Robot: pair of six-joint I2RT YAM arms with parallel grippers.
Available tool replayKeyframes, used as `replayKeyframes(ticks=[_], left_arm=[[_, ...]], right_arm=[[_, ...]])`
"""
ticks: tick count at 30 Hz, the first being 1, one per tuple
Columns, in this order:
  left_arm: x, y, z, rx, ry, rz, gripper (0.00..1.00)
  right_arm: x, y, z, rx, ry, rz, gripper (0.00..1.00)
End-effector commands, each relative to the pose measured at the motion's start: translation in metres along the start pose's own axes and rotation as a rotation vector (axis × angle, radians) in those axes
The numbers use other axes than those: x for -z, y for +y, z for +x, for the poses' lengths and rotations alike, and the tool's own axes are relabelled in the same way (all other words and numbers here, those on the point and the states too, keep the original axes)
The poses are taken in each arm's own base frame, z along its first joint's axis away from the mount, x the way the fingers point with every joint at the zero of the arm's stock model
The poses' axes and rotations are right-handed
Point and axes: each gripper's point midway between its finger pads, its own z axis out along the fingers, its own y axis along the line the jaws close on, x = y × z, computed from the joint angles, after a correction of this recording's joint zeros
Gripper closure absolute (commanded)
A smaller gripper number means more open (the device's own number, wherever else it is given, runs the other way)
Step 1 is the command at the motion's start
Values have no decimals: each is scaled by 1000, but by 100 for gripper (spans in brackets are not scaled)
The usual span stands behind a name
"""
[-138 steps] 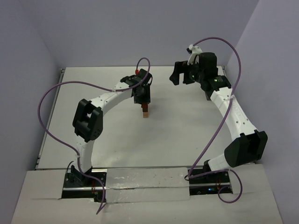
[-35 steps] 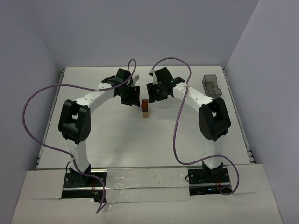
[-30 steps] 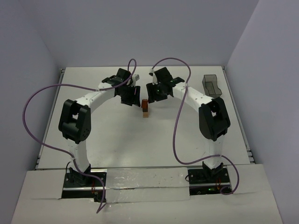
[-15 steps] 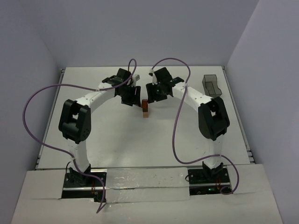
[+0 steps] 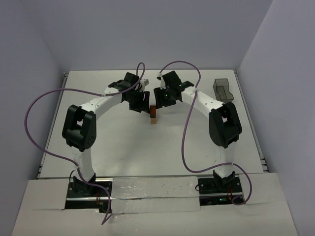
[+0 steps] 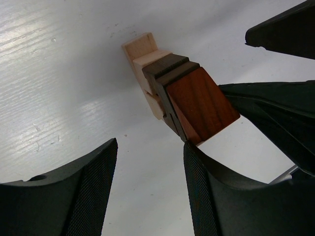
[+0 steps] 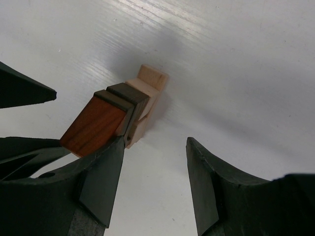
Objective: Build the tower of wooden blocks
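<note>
The narrow wood block tower (image 5: 153,114) of tan, dark-brown and reddish-brown cubes is standing upright on the white table (image 5: 108,142); the black left gripper (image 6: 150,147) and black right gripper (image 7: 155,142) are hovering beside the tower's top, one on each side, both spread and grasping nothing; one right finger (image 7: 106,177) is sitting almost against the tower, so any sideways drift is risking knocking the reddish-brown top cube (image 6: 199,103) off or toppling the staggered tower.

A grey bin (image 5: 223,90) (translucent) sits on the white table (image 5: 147,147).
</note>
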Motion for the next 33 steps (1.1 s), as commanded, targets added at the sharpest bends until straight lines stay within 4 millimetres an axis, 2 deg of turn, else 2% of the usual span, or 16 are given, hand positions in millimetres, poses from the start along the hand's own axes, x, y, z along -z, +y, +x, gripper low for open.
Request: replayKeyframes(ticks=[1, 8, 14, 24, 27, 29, 31, 32, 33], left_arm=[[9, -13, -17, -19, -43, 33, 37], [9, -11, -16, -20, -46, 27, 36], [18, -10, -17, -26, -65, 23, 36], [64, 4, -28, -7, -173, 45, 34], [81, 9, -28, -7, -211, 66, 28], [99, 24, -27, -8, -259, 65, 10], [111, 34, -21, -7, -286, 44, 1], [116, 41, -19, -4, -299, 30, 1], [123, 53, -17, 7, -316, 9, 1]], right_arm=[[8, 4, -20, -1, -47, -8, 39], [9, 3, -21, -2, -52, -4, 39], [14, 2, -21, 0, -59, 4, 39], [56, -15, -25, 19, -142, 41, 38], [77, -19, -29, 39, -184, 44, 37], [92, -26, -19, 69, -203, 43, 31], [107, -29, -19, 95, -252, 45, 21], [120, -28, -17, 110, -284, 47, 12], [123, -33, -8, 115, -285, 60, 3]])
